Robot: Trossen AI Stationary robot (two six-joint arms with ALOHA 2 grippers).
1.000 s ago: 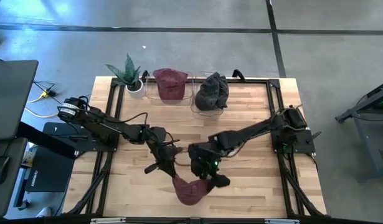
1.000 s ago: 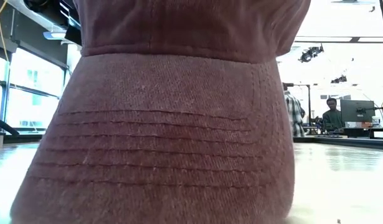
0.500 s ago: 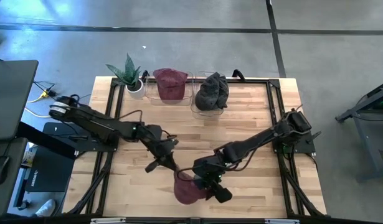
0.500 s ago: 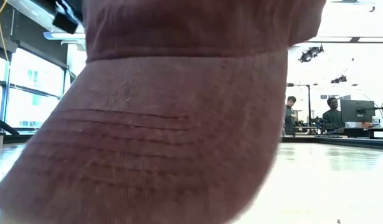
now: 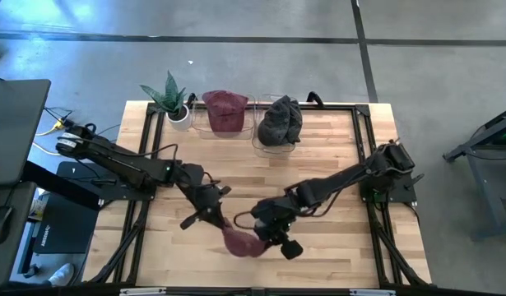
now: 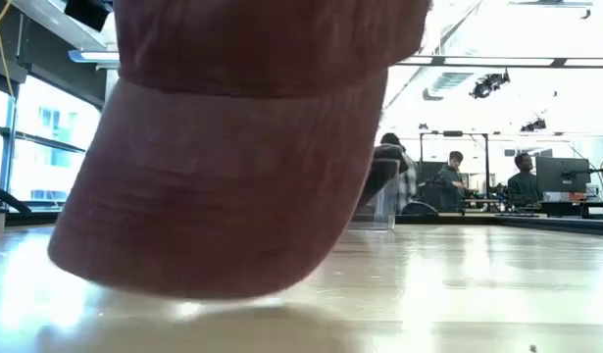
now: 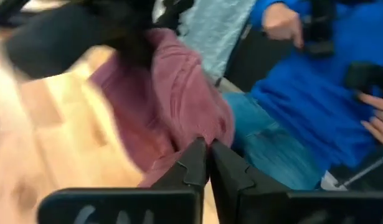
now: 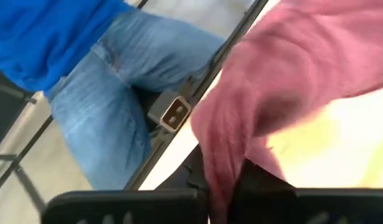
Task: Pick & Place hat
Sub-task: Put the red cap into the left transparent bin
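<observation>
Looking down, you see both end effectors clamped shut on the maroon hat [image 5: 239, 242] near the wooden surface's [image 5: 335, 164] front edge: left end effector [image 5: 219, 219], right end effector [image 5: 261, 234]. Behind stand a potted plant [image 5: 172, 100], another maroon hat [image 5: 225, 109], a grey hat [image 5: 280, 120].

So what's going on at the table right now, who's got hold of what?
Both arms are on the same dark red fabric cap near the front edge of the wooden table. The left gripper is shut on one side of it, and the right gripper is shut on the other. In the low view the cap's brim hangs just clear of the tabletop. At the back, another red cap and a dark grey hat sit beside a potted plant.
</observation>
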